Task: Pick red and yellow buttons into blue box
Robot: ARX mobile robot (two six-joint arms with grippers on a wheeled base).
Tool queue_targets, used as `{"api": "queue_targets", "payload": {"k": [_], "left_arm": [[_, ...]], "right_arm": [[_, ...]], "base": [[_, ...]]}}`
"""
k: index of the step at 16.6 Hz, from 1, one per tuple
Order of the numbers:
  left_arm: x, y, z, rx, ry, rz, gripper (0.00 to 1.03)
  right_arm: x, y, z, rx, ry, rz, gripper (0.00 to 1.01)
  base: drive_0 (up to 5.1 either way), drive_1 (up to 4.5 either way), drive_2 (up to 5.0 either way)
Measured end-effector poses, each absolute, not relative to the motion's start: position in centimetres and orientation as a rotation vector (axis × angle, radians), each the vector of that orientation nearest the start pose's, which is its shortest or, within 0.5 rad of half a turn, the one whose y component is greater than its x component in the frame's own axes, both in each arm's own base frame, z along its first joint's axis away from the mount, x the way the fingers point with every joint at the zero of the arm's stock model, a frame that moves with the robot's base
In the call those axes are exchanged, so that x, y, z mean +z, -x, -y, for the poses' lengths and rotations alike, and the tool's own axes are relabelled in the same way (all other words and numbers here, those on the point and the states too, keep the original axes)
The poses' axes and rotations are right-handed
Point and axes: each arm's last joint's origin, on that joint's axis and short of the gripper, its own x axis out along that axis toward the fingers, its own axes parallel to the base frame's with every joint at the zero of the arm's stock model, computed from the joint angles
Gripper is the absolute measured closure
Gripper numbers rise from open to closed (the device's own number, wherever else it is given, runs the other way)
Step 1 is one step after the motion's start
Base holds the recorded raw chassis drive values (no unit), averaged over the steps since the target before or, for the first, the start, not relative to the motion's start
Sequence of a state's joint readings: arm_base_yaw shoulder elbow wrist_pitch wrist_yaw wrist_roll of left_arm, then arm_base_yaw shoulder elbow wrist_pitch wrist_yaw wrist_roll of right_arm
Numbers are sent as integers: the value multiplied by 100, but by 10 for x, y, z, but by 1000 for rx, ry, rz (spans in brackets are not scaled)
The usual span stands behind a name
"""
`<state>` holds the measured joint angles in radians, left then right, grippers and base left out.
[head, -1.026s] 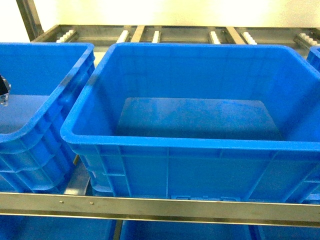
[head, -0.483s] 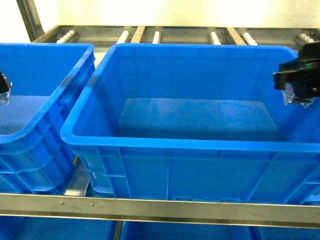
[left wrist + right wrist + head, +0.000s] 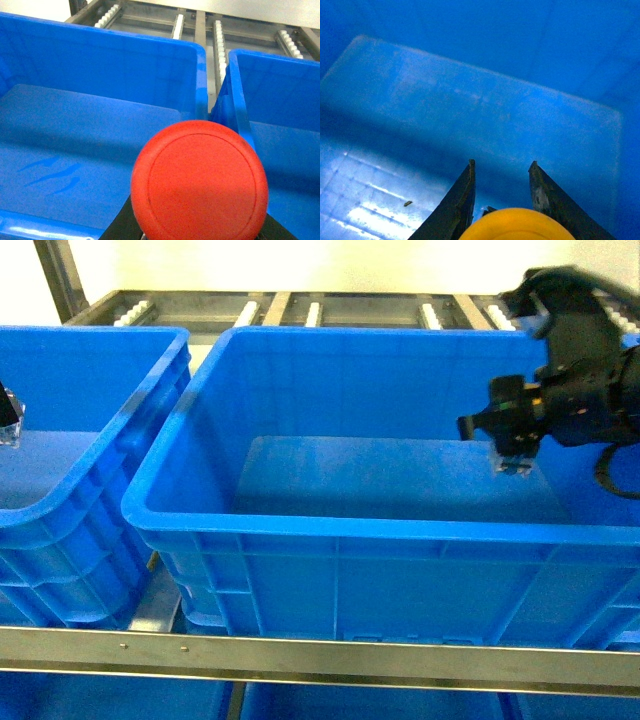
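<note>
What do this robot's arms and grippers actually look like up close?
The right arm is black and chunky, with a black cable looping at its wrist. The right gripper shows the clear, glassy-looking part of a held button in the head view and two dark, tapered, scuffed fingers in its wrist view. Only a black sliver of the left gripper shows.

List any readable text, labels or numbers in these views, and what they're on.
None can be read in any view.
Blue box: plain ribbed walls, no lettering visible.
Red button in the left gripper: blank cap.
Yellow button in the right gripper: only the cap's edge shows, no marking.
Neighbouring crate: no label visible.
</note>
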<state>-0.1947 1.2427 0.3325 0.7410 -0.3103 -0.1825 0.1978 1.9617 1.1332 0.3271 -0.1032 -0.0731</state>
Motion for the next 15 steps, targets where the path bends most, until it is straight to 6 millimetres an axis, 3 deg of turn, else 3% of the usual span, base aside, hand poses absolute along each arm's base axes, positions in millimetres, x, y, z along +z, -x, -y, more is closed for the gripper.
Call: {"api": "queue_targets", "payload": {"k": [5, 6, 9, 12, 15], "left_arm": [[181, -224, 35, 130, 140, -152, 80], [181, -224, 35, 130, 140, -153, 80], [181, -224, 35, 130, 140, -152, 80], [181, -224, 35, 130, 140, -153, 80], [181, -224, 35, 130, 140, -153, 80]], "right_arm": [[140, -440, -98, 393, 151, -637, 72], [143, -443, -98, 396, 163, -638, 68], [143, -442, -92, 369, 160, -618, 37], [161, -422, -73, 317, 125, -555, 4], [206, -379, -32, 185, 82, -365, 3]], "base": [[0, 0, 0], [0, 0, 0], [0, 0, 0], [0, 0, 0], [0, 0, 0]]}}
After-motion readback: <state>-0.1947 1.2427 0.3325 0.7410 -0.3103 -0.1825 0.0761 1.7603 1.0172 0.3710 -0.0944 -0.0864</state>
